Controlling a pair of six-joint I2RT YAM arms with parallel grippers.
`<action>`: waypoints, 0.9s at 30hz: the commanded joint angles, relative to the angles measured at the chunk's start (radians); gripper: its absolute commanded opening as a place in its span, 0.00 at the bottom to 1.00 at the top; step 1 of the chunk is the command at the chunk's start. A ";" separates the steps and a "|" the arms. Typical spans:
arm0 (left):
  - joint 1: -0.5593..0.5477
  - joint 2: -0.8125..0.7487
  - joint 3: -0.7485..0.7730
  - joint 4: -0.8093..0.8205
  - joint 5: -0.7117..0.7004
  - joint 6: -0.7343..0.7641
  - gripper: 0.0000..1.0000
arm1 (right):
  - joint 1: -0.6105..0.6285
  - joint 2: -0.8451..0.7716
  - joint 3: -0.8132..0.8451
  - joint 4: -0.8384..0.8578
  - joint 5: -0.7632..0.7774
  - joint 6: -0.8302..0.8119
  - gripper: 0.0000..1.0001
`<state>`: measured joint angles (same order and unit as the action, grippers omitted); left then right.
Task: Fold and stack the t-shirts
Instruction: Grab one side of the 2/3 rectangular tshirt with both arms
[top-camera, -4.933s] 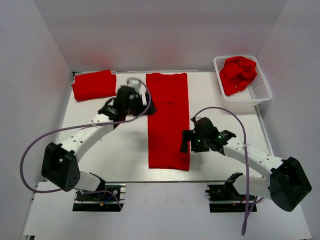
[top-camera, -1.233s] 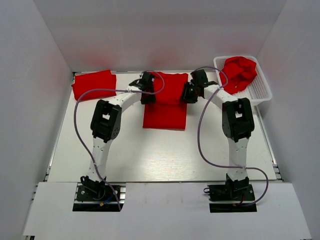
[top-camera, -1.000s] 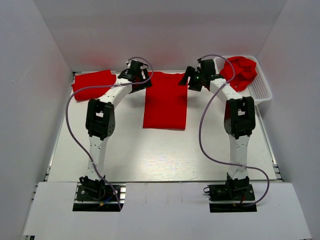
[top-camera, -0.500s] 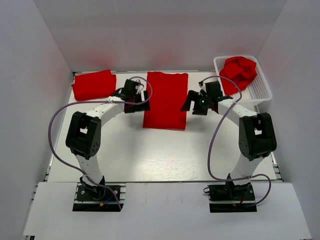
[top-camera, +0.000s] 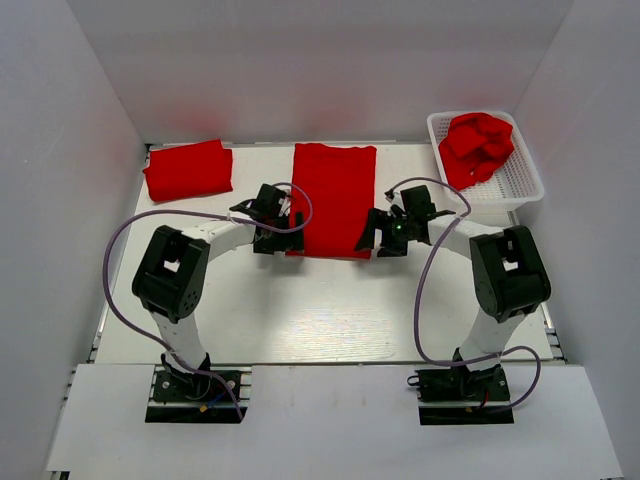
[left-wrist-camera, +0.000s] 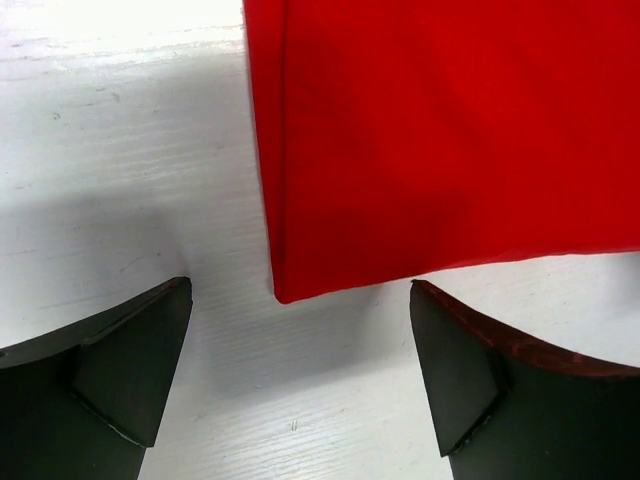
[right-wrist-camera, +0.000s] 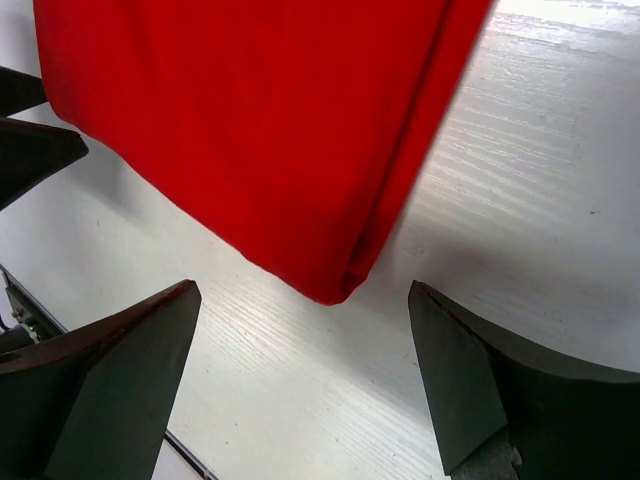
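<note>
Though outside wrist views, basket (top-camera: 522, 182) of t-shirts (top-camera: 478, 147) overhead.

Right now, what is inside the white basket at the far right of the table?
The white mesh basket holds a crumpled heap of red t-shirts. How many shirts are in the heap cannot be told, and the basket's floor under it is covered.

The top camera is looking down from above and behind the arm bases, taking in the whole table (top-camera: 300, 310). Each wrist camera is looking down from close range past its own jaws — the left gripper (left-wrist-camera: 300, 290) is framing the near left corner of the folded t-shirt (left-wrist-camera: 450, 130), the right gripper (right-wrist-camera: 302, 290) its near right corner — and both corners are showing overhead too.
</note>
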<state>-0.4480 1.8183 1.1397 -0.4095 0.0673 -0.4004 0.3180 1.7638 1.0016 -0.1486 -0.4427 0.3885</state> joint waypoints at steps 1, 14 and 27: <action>-0.003 -0.002 -0.006 0.043 0.000 0.008 1.00 | 0.001 0.031 0.002 0.038 -0.027 -0.011 0.90; -0.012 0.024 -0.093 0.110 0.069 -0.044 0.31 | 0.006 0.062 -0.043 0.070 0.012 0.052 0.34; -0.061 -0.200 -0.215 0.101 0.187 -0.064 0.00 | 0.010 -0.134 -0.168 -0.035 0.042 -0.003 0.00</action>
<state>-0.4721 1.7428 0.9585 -0.2302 0.1928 -0.4610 0.3199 1.7275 0.8722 -0.0811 -0.4244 0.4316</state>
